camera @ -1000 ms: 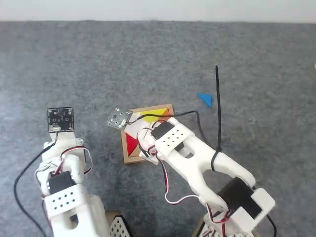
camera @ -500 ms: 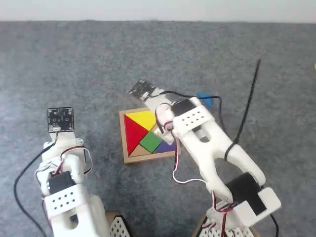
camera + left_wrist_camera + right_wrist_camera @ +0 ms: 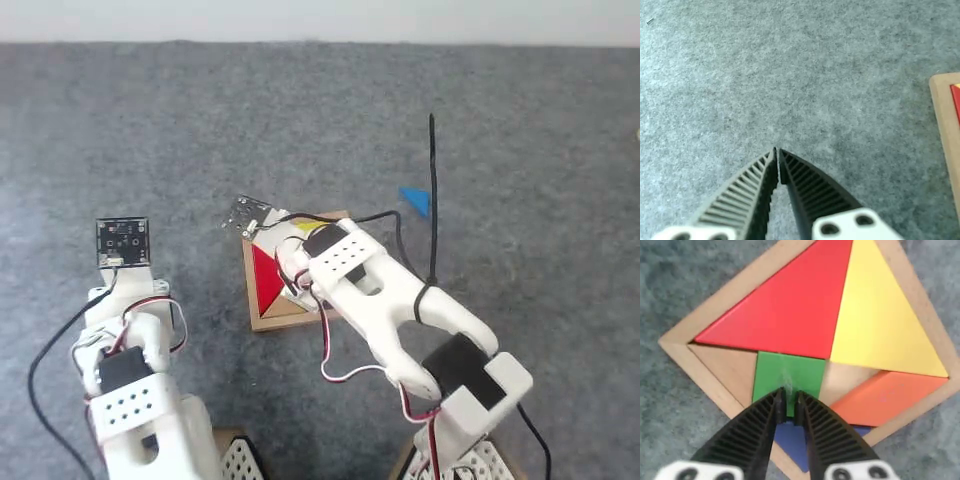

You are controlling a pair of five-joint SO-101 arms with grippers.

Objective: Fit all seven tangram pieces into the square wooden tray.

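**White Shells, Black Slatted Fingers**

Both arms were white plastic. The left arm (image 3: 130,410) showed a plate of small holes, a black servo block, and red, white and black wires; a square black camera board (image 3: 122,241) topped its wrist. The right arm (image 3: 385,300) bore the same hole pattern and a thin black cable (image 3: 432,200). The left gripper (image 3: 777,150) and right gripper (image 3: 789,393) had black slatted fingers on white bases.

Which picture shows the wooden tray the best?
The right wrist view: the wooden tray sits close up, nearly whole, with its coloured pieces. In the high view the right arm covers much of it. The left wrist view catches just one edge.
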